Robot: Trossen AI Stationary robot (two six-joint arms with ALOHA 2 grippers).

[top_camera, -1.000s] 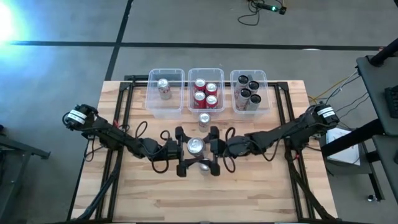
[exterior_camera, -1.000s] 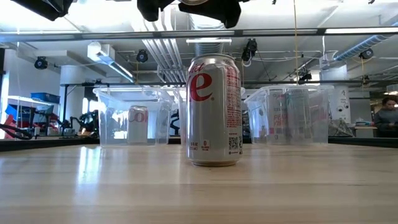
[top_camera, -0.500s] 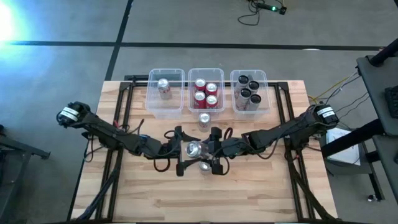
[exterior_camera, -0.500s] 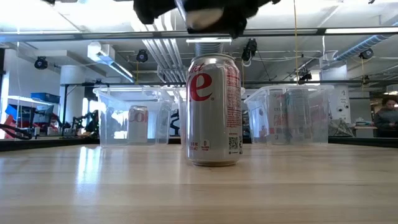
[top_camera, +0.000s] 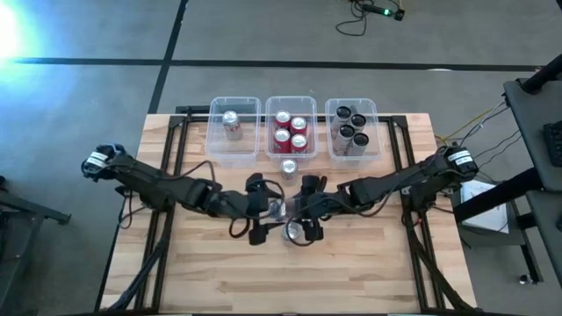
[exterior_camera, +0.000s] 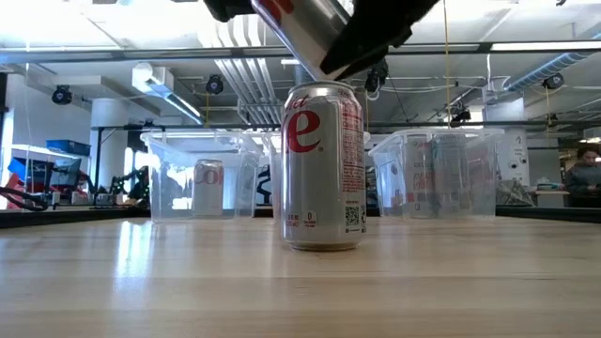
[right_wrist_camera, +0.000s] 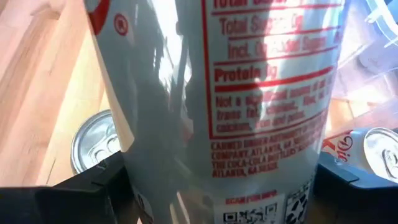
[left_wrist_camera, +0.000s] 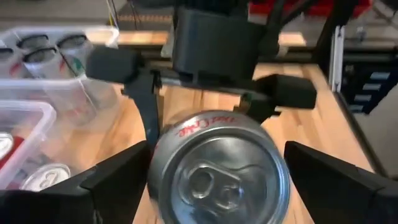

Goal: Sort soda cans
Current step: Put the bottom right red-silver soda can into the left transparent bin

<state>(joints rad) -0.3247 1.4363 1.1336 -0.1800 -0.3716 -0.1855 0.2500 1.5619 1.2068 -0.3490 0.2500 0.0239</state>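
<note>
A silver soda can (top_camera: pixel 277 209) hangs tilted above the table's middle, with my right gripper (top_camera: pixel 295 211) shut on it. Its silver top (left_wrist_camera: pixel 217 180) faces my left gripper (top_camera: pixel 266 211), which is open with a finger on either side of the top end; I cannot tell whether they touch it. Below, a second silver can (exterior_camera: pixel 324 167) stands on its base on the table. A third silver can (top_camera: pixel 288 167) stands in front of the middle bin. My right gripper pinches the can's body between its two fingers (left_wrist_camera: pixel 148 115), on opposite sides of the lower half (right_wrist_camera: pixel 146 180). The fingers slant down from the table's right and lie across the can. The can is lifted clear and tilted, top toward the left.
Three clear bins stand in a row at the far edge. The left bin (top_camera: pixel 215 145) holds one silver can, the middle bin (top_camera: pixel 270 110) holds red cans, and the right bin (top_camera: pixel 373 114) holds silver-grey cans with black tops. Bare wood lies along the near edge.
The held can has tipped from upright to tilted, its top swinging toward the left gripper, as my right gripper tipped its fingers downward. My left arm has reached in toward the can. The can standing on the table has stayed put.
</note>
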